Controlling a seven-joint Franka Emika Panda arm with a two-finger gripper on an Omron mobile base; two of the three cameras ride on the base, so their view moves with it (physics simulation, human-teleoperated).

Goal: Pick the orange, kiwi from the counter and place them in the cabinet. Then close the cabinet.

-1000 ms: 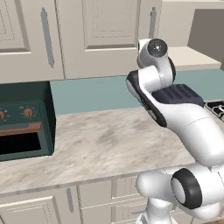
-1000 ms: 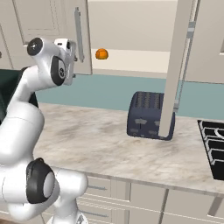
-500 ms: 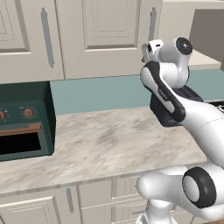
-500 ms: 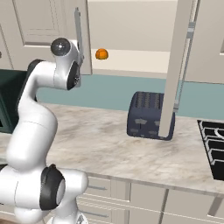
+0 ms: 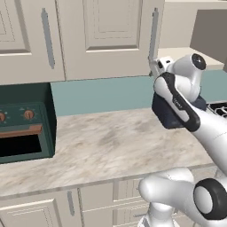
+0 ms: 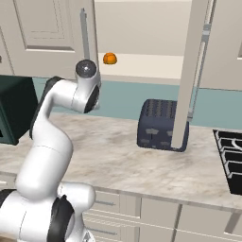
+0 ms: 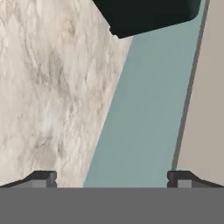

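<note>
Left base view, from the left: a dark green oven (image 5: 24,128) stands on the counter (image 5: 111,146) against the teal backsplash (image 5: 102,95), below closed cream wall cabinets with grey bar handles. My arm rises from the lower right and bends above the counter's right part, in front of a dark blue toaster (image 5: 166,117).

Right base view, from the left: my arm stands over the counter (image 6: 142,165), its upper joint level with the bottom edge of the wall cabinets. Behind and above it the cabinet (image 6: 151,66) is open. The orange (image 6: 109,58) sits on the cabinet's pale shelf, near the left end, just right of the bar handle of the left door. Farther right the toaster (image 6: 158,124) stands on the counter against the backsplash, with the edge of the open right door (image 6: 191,71) hanging in front of it. A black stove grate (image 6: 229,158) lies at the far right.

Hand view: my pincer (image 7: 112,179) is released, its two dark tips set wide apart with nothing between them. Beyond them lie, from the left, marbled counter, teal backsplash and a cream cabinet face; the dark oven corner sits at the top.

The kiwi I cannot locate.
</note>
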